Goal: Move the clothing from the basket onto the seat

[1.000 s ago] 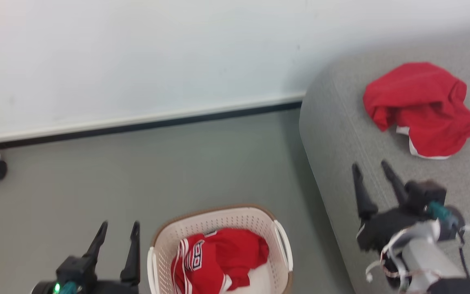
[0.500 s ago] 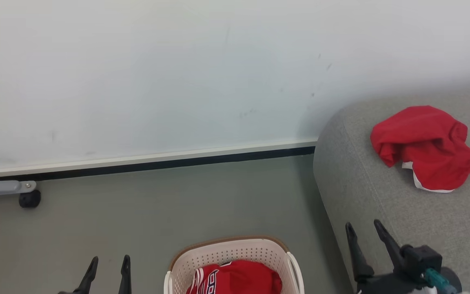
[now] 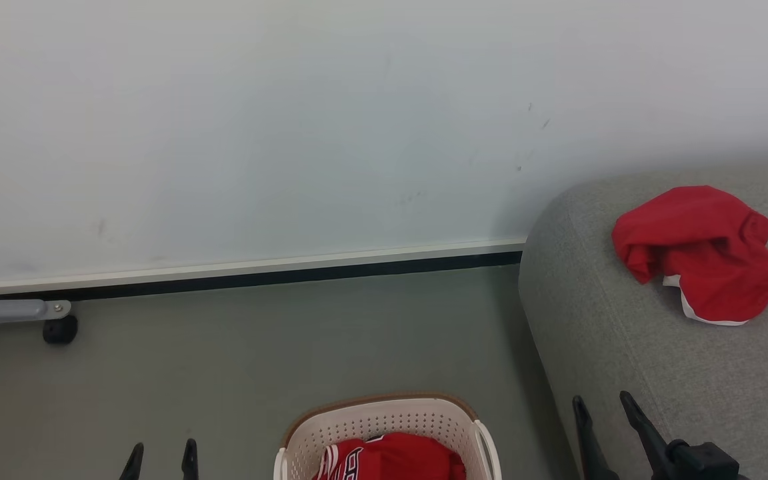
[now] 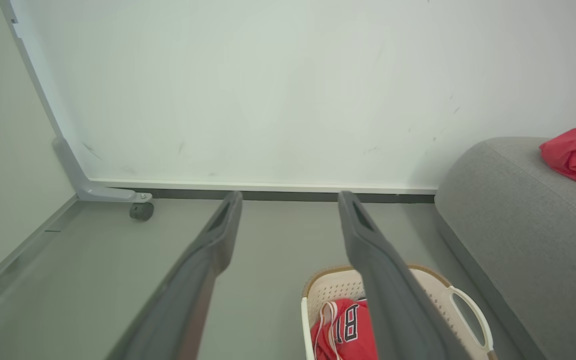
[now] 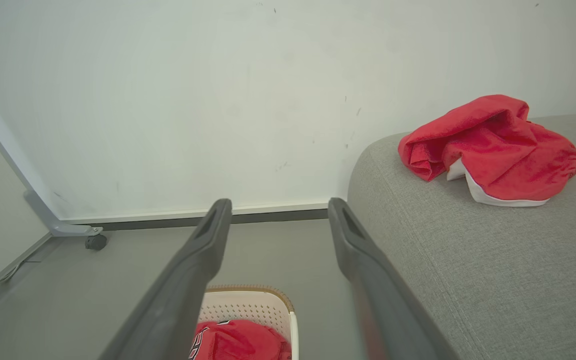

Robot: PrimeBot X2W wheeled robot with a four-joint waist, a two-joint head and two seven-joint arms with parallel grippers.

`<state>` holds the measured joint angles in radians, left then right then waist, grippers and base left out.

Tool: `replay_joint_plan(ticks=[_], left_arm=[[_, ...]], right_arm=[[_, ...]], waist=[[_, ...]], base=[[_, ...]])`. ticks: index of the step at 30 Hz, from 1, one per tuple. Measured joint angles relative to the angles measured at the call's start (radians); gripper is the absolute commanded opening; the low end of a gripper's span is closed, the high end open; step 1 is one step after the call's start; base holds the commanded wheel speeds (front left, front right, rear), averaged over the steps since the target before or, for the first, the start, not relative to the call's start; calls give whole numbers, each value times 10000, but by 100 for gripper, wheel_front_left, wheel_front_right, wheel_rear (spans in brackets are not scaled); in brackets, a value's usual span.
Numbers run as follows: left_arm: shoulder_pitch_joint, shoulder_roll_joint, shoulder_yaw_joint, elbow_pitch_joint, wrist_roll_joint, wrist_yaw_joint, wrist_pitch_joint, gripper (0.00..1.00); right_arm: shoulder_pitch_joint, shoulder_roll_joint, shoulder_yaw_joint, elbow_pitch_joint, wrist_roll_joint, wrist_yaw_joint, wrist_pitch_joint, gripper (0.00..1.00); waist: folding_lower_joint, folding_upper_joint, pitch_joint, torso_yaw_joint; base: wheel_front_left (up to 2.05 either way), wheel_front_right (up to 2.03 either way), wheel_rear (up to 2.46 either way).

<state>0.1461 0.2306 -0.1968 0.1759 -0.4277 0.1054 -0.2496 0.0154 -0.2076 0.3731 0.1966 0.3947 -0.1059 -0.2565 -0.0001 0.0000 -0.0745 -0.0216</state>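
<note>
Hanging spread and empty, the left fingers at 7 o'clock and the right fingers at 5 o'clock flanked the basket at 6 o'clock, with red clothing bunched inside. Another garment lay on the seat at 3 o'clock. A shallow pinch might have caught only the trim, tipping the light basket or spilling fabric onto the floor.

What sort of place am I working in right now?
Likely an indoor test room staged as a living space, not a lived-in home: a grey sofa by a bare white wall, a laundry basket on plain grey floor, and a castor-footed metal frame at the wall.
</note>
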Motion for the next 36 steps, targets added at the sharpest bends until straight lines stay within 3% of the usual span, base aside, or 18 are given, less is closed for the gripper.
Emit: replay_joint_plan(ticks=[36], left_arm=[[273, -56, 119, -554, 236, -4, 0, 100]], right_arm=[[585, -4, -625, -1160, -301, -102, 0, 100]], waist=[[2, 0, 332, 11]], base=[[0, 0, 0]])
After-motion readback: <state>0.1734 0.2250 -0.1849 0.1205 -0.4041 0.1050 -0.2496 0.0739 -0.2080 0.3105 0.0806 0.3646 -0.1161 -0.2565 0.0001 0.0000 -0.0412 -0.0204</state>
